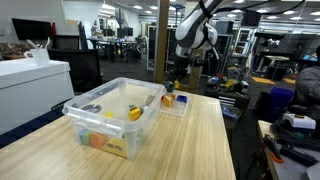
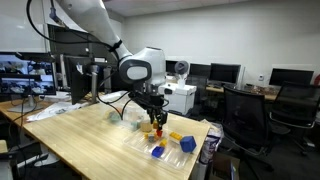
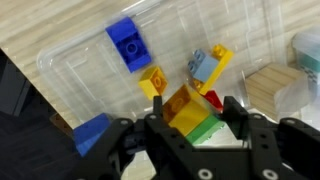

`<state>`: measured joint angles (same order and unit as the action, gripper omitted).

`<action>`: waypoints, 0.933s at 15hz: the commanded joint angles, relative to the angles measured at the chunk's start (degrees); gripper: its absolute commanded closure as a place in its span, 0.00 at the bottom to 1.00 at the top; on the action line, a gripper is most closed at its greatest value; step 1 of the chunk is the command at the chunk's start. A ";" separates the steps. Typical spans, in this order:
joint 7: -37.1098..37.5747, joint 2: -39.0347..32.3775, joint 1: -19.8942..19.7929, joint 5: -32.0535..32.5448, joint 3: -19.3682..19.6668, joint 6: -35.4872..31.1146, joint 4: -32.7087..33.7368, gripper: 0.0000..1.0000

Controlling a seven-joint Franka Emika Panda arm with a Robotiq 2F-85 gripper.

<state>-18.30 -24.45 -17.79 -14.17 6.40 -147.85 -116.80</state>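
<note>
My gripper (image 3: 192, 122) is shut on a block stack, orange on top of green (image 3: 190, 116), and holds it above a flat clear plastic lid (image 3: 90, 55). On the lid lie a blue brick (image 3: 127, 42), a small yellow brick (image 3: 152, 81), a yellow and grey-blue piece (image 3: 208, 66), a red piece (image 3: 213, 100) and a blue cube (image 3: 92, 133). In both exterior views the gripper (image 2: 156, 119) (image 1: 176, 80) hangs just over the lid (image 2: 170, 147) (image 1: 176, 103) with the block (image 2: 157, 127) between its fingers.
A large clear bin (image 1: 112, 118) with several coloured blocks stands on the wooden table (image 1: 190, 145) beside the lid; it shows too in an exterior view (image 2: 128, 112). A wooden block (image 3: 270, 85) sits to the right in the wrist view. Office chairs (image 2: 245, 115) and desks stand around.
</note>
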 commanded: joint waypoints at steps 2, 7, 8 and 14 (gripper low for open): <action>3.15 -2.97 -0.35 1.00 -0.42 2.91 2.36 0.63; 4.77 -4.30 -0.21 0.95 -0.53 5.66 4.41 0.06; 4.94 -4.41 -0.19 0.90 -0.57 6.13 4.67 0.03; 3.53 -4.23 -0.41 0.48 -1.32 6.15 4.88 0.00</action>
<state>-15.08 -28.72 -17.69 -14.15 5.59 -141.75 -111.97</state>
